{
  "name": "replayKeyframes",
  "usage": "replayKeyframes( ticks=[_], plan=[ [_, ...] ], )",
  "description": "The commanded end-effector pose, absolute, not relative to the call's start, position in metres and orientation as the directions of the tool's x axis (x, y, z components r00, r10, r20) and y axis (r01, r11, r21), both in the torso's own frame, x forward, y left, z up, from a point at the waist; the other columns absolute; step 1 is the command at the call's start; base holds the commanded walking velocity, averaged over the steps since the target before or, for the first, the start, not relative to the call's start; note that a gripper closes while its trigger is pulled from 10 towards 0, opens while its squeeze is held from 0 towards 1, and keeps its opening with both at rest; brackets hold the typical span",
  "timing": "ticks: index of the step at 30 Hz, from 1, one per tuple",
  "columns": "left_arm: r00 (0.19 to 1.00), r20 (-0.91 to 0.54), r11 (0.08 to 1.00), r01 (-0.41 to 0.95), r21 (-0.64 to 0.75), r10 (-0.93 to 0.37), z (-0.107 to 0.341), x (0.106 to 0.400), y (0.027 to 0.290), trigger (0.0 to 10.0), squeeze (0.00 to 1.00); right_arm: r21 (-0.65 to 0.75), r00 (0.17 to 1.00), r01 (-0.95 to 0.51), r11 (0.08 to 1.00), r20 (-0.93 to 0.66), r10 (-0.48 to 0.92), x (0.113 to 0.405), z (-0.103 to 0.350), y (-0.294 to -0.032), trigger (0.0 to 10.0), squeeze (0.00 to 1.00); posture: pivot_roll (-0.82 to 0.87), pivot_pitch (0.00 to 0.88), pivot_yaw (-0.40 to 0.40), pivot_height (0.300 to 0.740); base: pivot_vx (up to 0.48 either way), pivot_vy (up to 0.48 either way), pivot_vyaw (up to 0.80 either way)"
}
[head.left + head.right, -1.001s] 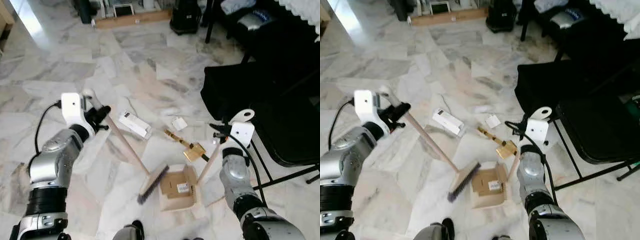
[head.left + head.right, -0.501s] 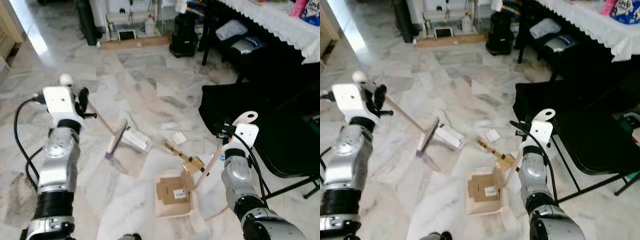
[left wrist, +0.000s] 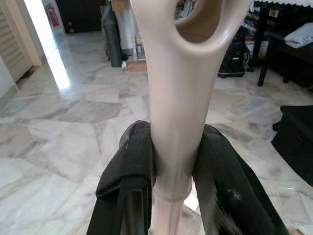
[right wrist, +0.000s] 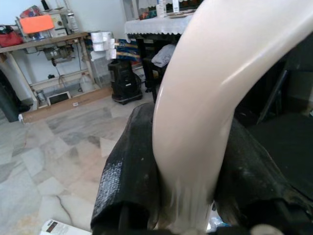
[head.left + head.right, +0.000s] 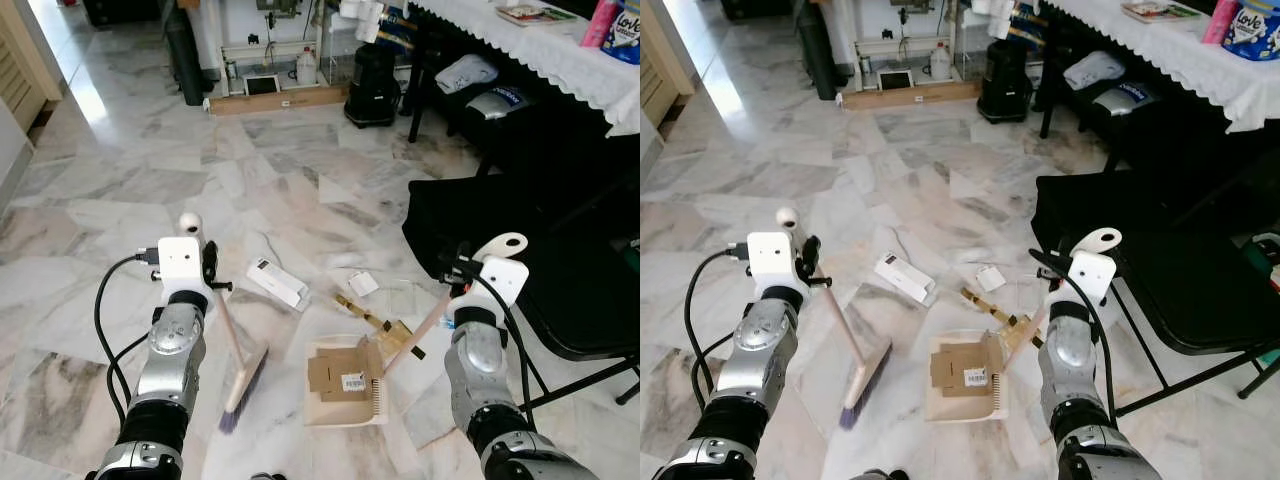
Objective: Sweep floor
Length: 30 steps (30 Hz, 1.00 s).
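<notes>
My left gripper [image 5: 207, 276] is shut on the pale broom handle [image 3: 177, 98], its black fingers [image 3: 132, 166] pressed against both sides. The broom head [image 5: 243, 386] rests on the marble floor, just left of the cream dustpan [image 5: 322, 411]. My right gripper [image 5: 460, 292] is shut on the dustpan's handle [image 4: 195, 122], which slants down to the pan. A flat piece of cardboard [image 5: 338, 371] lies in the pan. Loose on the floor beyond it are a white box [image 5: 279, 283], a small white card [image 5: 363, 283] and a gold scrap [image 5: 381, 324].
A black folding chair [image 5: 560, 250] stands close on my right. A table with a white lace cloth [image 5: 540, 45] is at the back right, with a black bag [image 5: 372, 70] and a wooden plank [image 5: 280, 99] by the far wall. Open marble floor lies ahead and left.
The broom head has come down from beside the white box to the floor left of the dustpan. The camera has tilted up and shows more of the room.
</notes>
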<state>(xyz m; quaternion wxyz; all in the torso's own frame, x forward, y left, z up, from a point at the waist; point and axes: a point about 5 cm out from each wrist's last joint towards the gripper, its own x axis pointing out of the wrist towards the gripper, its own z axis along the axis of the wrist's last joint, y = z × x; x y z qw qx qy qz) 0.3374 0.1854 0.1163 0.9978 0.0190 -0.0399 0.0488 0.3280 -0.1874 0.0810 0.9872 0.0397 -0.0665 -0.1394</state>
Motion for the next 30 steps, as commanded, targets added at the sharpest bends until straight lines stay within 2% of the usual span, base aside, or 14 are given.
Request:
replayKeyframes(
  ticks=[1, 10, 22, 30],
  plan=[
    [0.982, 0.16, 0.993, -0.109, 0.05, 0.1, 0.129, 0.342, 0.185, 10.0, 0.0, 0.104, 0.942, 0.259, 0.96, 0.195, -0.275, 0.329, 0.093, -0.187, 10.0, 0.0, -0.08, 0.0, 0.043, 0.74, 0.0, 0.0, 0.0],
    [0.984, 0.159, 0.993, -0.094, 0.074, 0.082, 0.121, 0.343, 0.182, 10.0, 0.0, 0.11, 0.92, 0.315, 0.943, 0.209, -0.331, 0.319, 0.09, -0.2, 10.0, 0.0, -0.11, 0.0, 0.067, 0.74, 0.0, 0.0, 0.0],
    [0.97, 0.212, 0.986, -0.138, 0.093, 0.116, 0.126, 0.34, 0.187, 10.0, 0.0, 0.111, 0.928, 0.3, 0.947, 0.194, -0.317, 0.316, 0.087, -0.192, 10.0, 0.0, -0.07, 0.0, 0.048, 0.74, 0.0, 0.0, 0.0],
    [0.97, 0.212, 0.984, -0.141, 0.107, 0.116, 0.125, 0.34, 0.185, 10.0, 0.0, 0.109, 0.929, 0.297, 0.949, 0.198, -0.313, 0.318, 0.09, -0.19, 10.0, 0.0, -0.08, 0.0, 0.057, 0.74, 0.0, 0.0, 0.77]
  ],
)
